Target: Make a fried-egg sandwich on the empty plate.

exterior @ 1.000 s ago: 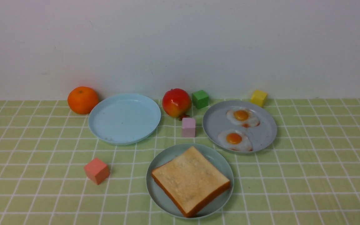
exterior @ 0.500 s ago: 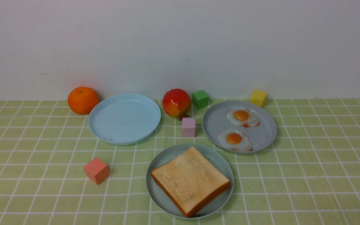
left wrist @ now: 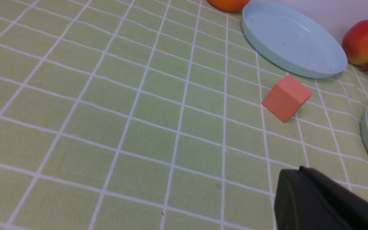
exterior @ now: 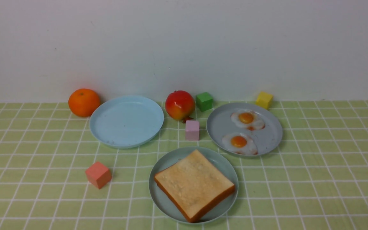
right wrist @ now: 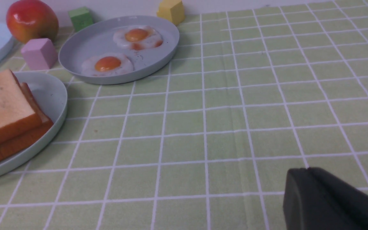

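Now the sandwich [exterior: 194,185] sits stacked on the near green plate [exterior: 168,163]. Left gripper [left wrist: 302,179] is closed and empty; the right gripper [right wrist: 308,179] looks closed, empty.

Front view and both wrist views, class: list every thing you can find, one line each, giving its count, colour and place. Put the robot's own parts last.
toast slices: two, golden with orange-brown crusts, stacked on the teal-green plate
teal-green plate: one, near centre
fried eggs: two, white with orange yolks, on the grey-blue plate
grey-blue plate: one, right of centre
sky-blue plate: one, nothing on it, left of centre
orange: one, far left by the wall
apple: one, red-yellow, between the two far plates
cubes: pink, green, yellow, salmon
tablecloth: green, white grid
left hand: black, holding nothing
right hand: black, holding nothing
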You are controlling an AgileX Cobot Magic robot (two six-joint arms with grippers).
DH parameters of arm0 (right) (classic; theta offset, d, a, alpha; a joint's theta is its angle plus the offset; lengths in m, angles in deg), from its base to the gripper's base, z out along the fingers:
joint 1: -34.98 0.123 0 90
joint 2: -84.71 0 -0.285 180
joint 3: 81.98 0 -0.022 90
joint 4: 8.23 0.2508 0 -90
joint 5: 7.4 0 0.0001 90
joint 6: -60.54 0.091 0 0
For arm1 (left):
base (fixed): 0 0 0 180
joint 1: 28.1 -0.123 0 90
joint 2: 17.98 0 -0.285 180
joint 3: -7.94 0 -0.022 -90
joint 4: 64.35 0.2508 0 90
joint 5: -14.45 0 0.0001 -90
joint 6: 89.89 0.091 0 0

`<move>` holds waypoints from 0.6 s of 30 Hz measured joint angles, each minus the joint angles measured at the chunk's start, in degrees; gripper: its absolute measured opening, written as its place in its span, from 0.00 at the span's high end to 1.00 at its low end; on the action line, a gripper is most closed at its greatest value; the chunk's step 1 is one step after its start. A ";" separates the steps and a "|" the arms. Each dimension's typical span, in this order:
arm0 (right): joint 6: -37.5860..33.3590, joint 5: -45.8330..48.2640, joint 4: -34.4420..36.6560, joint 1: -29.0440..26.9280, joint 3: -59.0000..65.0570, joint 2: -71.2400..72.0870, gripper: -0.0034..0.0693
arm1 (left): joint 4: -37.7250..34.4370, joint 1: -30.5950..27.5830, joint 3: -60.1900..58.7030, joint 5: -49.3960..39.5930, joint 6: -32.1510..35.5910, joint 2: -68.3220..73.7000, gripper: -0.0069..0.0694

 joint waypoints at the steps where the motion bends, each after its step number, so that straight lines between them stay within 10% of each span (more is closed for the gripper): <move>1: 0.00 0.00 0.00 0.00 0.00 0.00 0.92 | 0.00 0.00 0.00 0.00 0.00 0.00 0.93; 18: 0.00 0.00 0.00 0.00 0.00 0.00 0.89 | 0.00 0.00 0.00 0.00 0.00 0.00 0.93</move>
